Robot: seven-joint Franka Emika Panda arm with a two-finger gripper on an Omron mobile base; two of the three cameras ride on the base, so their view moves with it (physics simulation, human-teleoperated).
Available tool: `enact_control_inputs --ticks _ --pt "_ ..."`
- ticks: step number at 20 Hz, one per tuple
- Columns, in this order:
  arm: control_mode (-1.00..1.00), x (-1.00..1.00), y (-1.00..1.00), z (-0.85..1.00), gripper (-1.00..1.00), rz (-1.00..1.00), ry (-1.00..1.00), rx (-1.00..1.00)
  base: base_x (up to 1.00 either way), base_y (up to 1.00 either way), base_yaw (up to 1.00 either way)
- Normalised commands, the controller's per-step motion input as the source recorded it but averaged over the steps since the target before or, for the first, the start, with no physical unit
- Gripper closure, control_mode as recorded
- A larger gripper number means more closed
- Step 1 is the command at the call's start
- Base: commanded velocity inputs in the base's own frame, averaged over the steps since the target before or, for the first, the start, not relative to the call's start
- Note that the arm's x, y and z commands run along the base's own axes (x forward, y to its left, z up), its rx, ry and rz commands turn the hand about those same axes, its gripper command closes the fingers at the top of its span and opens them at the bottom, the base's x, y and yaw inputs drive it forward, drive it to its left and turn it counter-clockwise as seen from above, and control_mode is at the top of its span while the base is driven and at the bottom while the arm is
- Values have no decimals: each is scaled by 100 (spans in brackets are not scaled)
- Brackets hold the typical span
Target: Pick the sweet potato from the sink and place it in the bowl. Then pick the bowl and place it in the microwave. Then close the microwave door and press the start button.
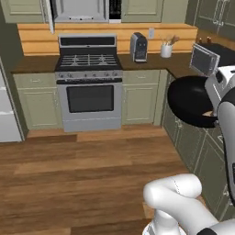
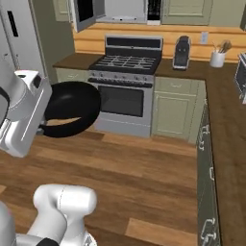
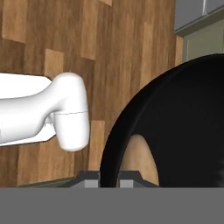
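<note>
Sweet potato (image 3: 142, 159) loaded in bowl (image 1: 190, 101), gripper (image 3: 109, 183) clamped on rim, carried above floor; microwave (image 2: 115, 12) placement, door, start pending.

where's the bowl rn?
The bowl is off the counter, gripped by its rim in the gripper and held over the wood floor, right of the stove in the left base view.

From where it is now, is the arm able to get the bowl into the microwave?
Probably not yet. The pincer grips the bowl over open floor, and the microwave hangs above the stove, across the room.
</note>
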Motion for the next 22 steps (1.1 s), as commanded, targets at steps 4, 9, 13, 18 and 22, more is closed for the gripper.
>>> enact_control_inputs --ticks 4,9,13,18,22 --pt "100 0 0 0 100 0 0 0 100 0 1" --pt "100 0 0 0 100 0 0 0 100 -21 32" --pt "100 0 0 0 100 0 0 0 92 -46 57" --pt "100 0 0 0 100 0 0 0 89 -70 55" --pt "100 0 0 0 100 0 0 0 91 -84 51"
